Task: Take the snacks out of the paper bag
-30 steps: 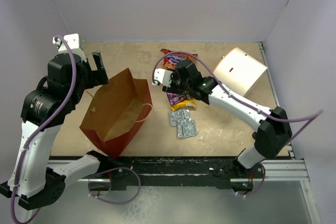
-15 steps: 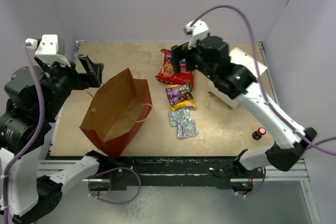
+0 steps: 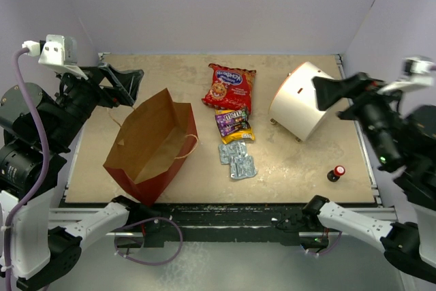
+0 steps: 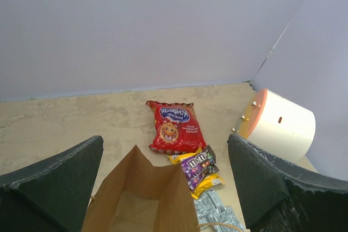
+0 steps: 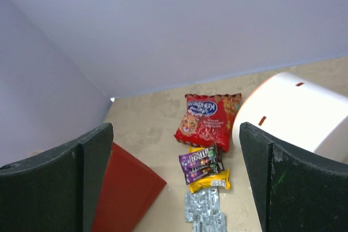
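- Closest to us are the left arm's base point(image 3: 95, 226) and the right arm's base point(image 3: 344, 215), low at the front edge. What comes next?
- Next is the paper bag point(image 3: 153, 144). It stands upright on the table point(image 3: 170, 73) with its mouth open. I see only brown paper inside, but I cannot see right to the bottom.
- Where are the snacks?
- Out on the table, in a row just beside the bag. Two foil packs point(image 3: 237, 159) come first, then the candy packet point(image 3: 234, 124), then the cookie bag point(image 3: 229, 86) at the back.
- Do the grippers hold anything?
- No. The left gripper point(image 4: 166, 145) hangs above the bag's far end, spread wide with nothing in it. The right gripper point(image 5: 175, 134) is spread wide too, up over the white drum point(image 3: 300, 100). I think they hang back because the job looks done.
- Is anything in the way?
- Not much. The drum lies close to the cookie bag. A little black thing with a red cap point(image 3: 334, 172) stands well apart at the right.
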### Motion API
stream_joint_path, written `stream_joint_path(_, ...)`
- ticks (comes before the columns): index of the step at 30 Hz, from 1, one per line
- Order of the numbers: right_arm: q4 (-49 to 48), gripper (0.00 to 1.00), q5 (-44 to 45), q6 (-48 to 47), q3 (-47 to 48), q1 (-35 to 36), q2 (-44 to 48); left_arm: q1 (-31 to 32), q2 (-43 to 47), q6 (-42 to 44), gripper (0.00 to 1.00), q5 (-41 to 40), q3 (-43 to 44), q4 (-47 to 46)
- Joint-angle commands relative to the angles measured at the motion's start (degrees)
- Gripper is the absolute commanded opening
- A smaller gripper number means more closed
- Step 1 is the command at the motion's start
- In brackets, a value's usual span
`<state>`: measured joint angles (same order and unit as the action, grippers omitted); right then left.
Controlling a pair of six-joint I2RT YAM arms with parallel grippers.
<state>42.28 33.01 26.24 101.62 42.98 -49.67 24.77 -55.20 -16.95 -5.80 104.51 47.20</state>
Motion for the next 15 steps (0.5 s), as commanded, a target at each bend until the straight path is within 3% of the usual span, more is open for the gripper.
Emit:
stream_joint_path(1, 4.66, 1.00, 6.45, 2.25, 3.70, -0.26, -0.39, -0.25, 0.77, -0.14, 0.99, -1.76, 2.87, -2.67)
stream_joint_path(15, 8.08, 1.00, 12.04, -0.53, 7.03, -0.18, -4.10, -0.21, 0.99, -0.90, 0.99, -2.55, 2.45, -1.73)
